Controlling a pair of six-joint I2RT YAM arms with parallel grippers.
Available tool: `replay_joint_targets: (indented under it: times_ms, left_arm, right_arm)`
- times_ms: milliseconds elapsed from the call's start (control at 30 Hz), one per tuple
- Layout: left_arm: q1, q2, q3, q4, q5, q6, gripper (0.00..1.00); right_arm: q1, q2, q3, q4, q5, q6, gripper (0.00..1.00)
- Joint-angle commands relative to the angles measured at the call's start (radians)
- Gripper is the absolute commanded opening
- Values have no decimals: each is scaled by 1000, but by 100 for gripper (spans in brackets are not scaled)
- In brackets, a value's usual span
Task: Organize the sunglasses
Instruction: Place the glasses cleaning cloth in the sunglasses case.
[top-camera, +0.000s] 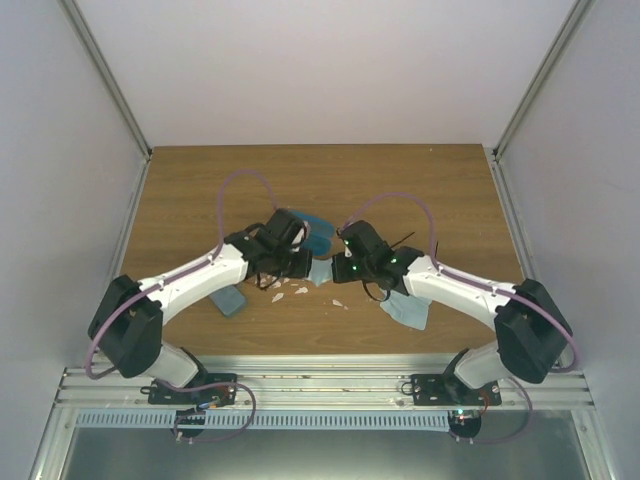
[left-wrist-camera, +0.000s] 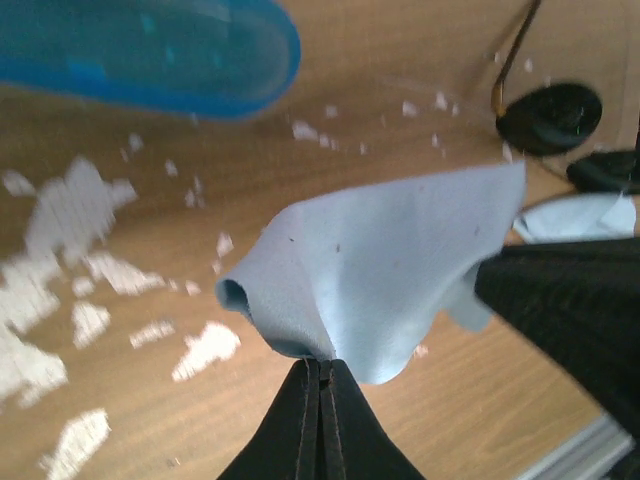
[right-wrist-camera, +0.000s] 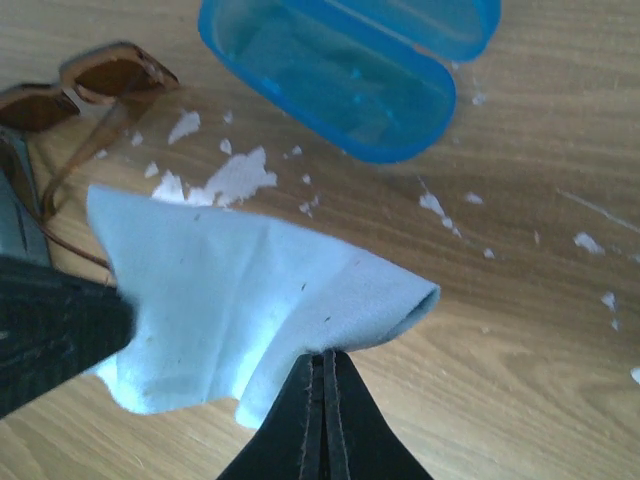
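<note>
Both grippers pinch one light blue cloth (top-camera: 320, 272) and hold it between them just above the table. My left gripper (left-wrist-camera: 320, 362) is shut on one corner of the cloth (left-wrist-camera: 390, 260). My right gripper (right-wrist-camera: 323, 352) is shut on the opposite corner of the cloth (right-wrist-camera: 230, 300). The reddish-brown sunglasses (right-wrist-camera: 80, 90) lie on the wood at the upper left of the right wrist view. One round black lens of the black sunglasses (left-wrist-camera: 550, 115) shows at the upper right of the left wrist view. Neither pair is held.
The bright blue oval case (right-wrist-camera: 330, 70) lies open behind the cloth and also shows in the top view (top-camera: 315, 232). A grey-blue rectangular case (top-camera: 229, 300) lies under the left arm. A second light blue cloth (top-camera: 407, 310) lies under the right arm. White scuffs mark the wood.
</note>
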Motion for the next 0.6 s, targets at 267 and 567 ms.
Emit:
replay_joint_targets:
  times_ms: [267, 567]
  left_arm:
    - [233, 165, 271, -131, 53, 285, 0]
    - [351, 292, 332, -114, 133, 357, 0]
  right_arm:
    - [-31, 270, 287, 48, 23, 43, 1]
    - [-60, 419, 445, 1, 55, 72, 1]
